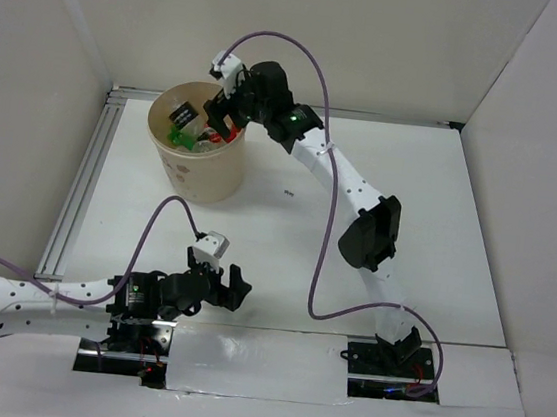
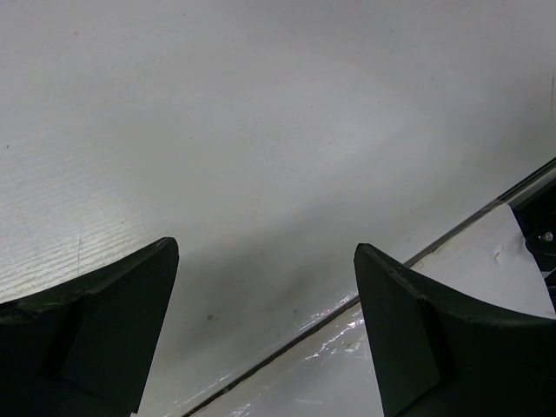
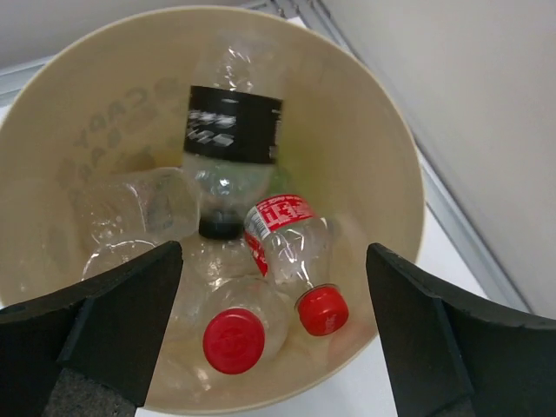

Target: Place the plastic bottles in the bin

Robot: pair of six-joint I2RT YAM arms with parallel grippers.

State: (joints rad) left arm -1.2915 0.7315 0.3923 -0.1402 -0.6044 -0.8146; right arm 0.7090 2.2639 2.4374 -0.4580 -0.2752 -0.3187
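Observation:
The tan bin (image 1: pixel 195 164) stands at the back left of the table. Several plastic bottles lie inside it. In the right wrist view the bin's rim (image 3: pixel 400 165) surrounds a dark-labelled bottle (image 3: pixel 233 130), a red-labelled bottle with a red cap (image 3: pixel 295 252), another red-capped bottle (image 3: pixel 234 334) and clear ones (image 3: pixel 130 208). A green bottle (image 1: pixel 181 138) shows in the top view. My right gripper (image 1: pixel 224 120) is open and empty above the bin's right rim; it also shows in its wrist view (image 3: pixel 274 339). My left gripper (image 1: pixel 229 288) is open and empty low over the table near its base; its wrist view (image 2: pixel 265 339) shows only bare table.
A metal rail (image 1: pixel 79 196) runs along the table's left side. White walls enclose the table on the left, back and right. A taped white strip (image 2: pixel 486 261) lies along the near edge by the arm bases.

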